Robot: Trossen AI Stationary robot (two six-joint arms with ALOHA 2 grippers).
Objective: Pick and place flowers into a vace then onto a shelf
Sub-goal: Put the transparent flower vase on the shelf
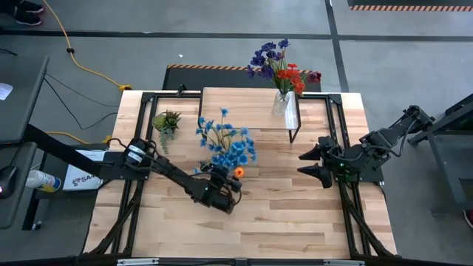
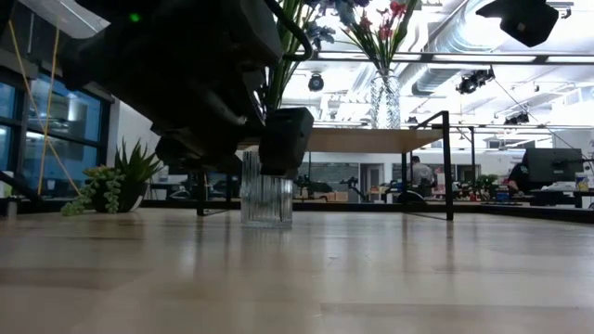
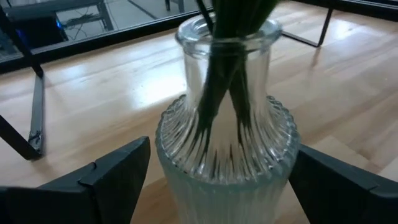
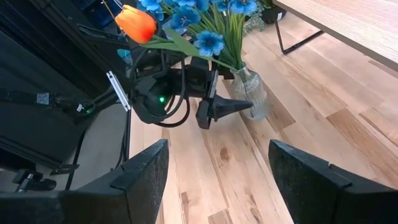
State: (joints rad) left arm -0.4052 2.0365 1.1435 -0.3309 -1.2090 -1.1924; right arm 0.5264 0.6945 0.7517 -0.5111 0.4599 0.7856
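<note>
The left gripper (image 3: 217, 180) is spread wide around a ribbed glass vase (image 3: 225, 143) of blue flowers (image 1: 225, 144) on the plank table (image 1: 281, 214), while the right gripper (image 1: 314, 164) is held open nearby, and red and purple flowers (image 1: 284, 70) are seen on the shelf (image 1: 236, 107) behind.
</note>
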